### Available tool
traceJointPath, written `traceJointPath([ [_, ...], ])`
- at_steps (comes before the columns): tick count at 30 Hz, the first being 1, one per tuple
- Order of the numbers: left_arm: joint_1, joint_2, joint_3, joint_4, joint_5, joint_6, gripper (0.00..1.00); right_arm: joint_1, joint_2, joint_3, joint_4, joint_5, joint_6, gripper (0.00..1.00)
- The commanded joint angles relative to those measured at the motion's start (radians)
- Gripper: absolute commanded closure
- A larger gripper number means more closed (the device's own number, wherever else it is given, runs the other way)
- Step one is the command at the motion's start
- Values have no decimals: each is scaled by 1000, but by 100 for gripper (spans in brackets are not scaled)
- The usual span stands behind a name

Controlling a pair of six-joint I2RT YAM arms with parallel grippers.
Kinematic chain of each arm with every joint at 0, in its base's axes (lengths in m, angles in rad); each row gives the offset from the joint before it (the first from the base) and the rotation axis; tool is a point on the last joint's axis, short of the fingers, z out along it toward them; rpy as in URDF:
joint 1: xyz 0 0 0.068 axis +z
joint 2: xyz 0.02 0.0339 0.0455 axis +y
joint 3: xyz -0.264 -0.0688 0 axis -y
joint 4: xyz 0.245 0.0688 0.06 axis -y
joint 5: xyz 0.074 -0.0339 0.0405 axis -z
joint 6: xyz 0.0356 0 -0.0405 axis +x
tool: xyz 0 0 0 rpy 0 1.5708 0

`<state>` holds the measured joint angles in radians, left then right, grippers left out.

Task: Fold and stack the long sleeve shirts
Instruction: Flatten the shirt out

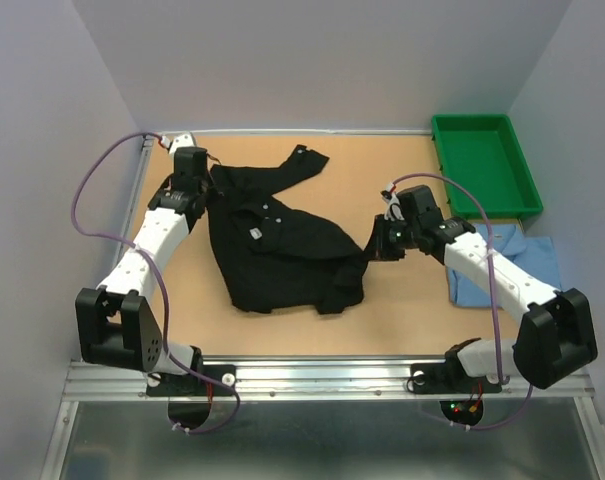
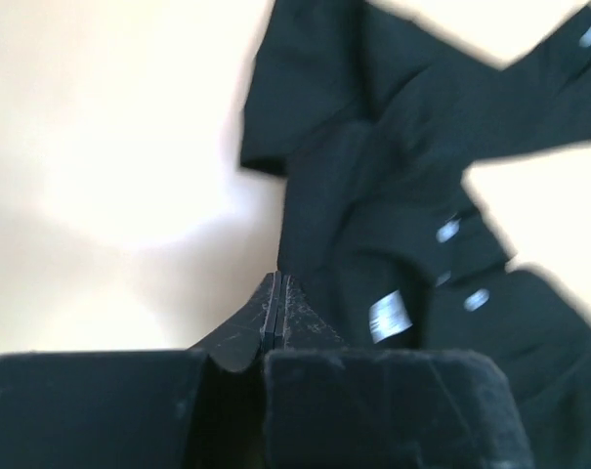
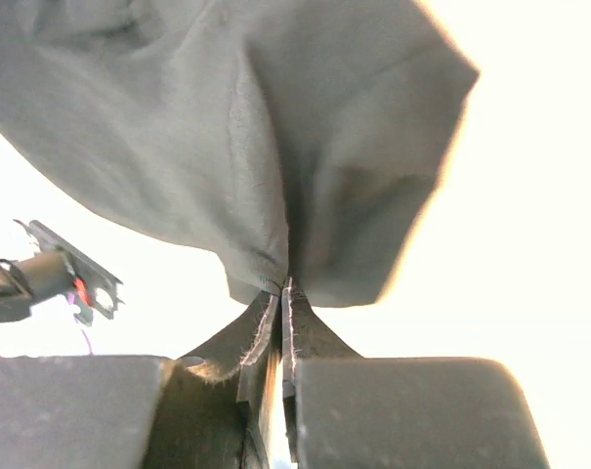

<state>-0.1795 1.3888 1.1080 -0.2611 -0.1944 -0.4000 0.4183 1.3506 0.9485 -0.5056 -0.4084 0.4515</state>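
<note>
Bases of both arms sit bolted to the metal rail (image 1: pixel 322 372) at the near table edge. Item one: left gripper (image 2: pixel 278 285), fingers pressed together on the black shirt's (image 1: pixel 282 250) left edge, a thin fold of dark cloth caught at the very tips. Item two: right gripper (image 3: pixel 283 289), jaws likewise closed, pinching a gathered fold of the same garment, which bunches out from the fingertips in the right wrist view. Item three: black shirt, lying rumpled near the middle of the table (image 1: pixel 382 180), held at its left side by the left arm and at its right side by the right arm; one sleeve (image 1: pixel 300 160) trails toward the far edge. Small white buttons (image 2: pixel 448 231) and a pale label (image 2: pixel 391 316) face up near the collar area. Item four: light blue shirt (image 1: pixel 530 258), lying flat at the right side of the table, partly hidden under the right forearm, well apart from the black one. Item five: green tray (image 1: pixel 482 165), in the far right corner, just beyond the blue shirt. Purple cables (image 1: pixel 82 200) loop along both arms.
</note>
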Motion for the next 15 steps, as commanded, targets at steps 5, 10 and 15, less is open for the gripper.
traceJointPath([
  [5,9,182,279,-121,-199,96,100,-6,-76,-45,-68,94,36,88],
  [10,9,196,294,-127,-215,78,80,20,-68,15,-90,137,-92,59],
  [15,18,72,198,-118,-235,61,38,88,-55,143,-85,245,-210,40],
])
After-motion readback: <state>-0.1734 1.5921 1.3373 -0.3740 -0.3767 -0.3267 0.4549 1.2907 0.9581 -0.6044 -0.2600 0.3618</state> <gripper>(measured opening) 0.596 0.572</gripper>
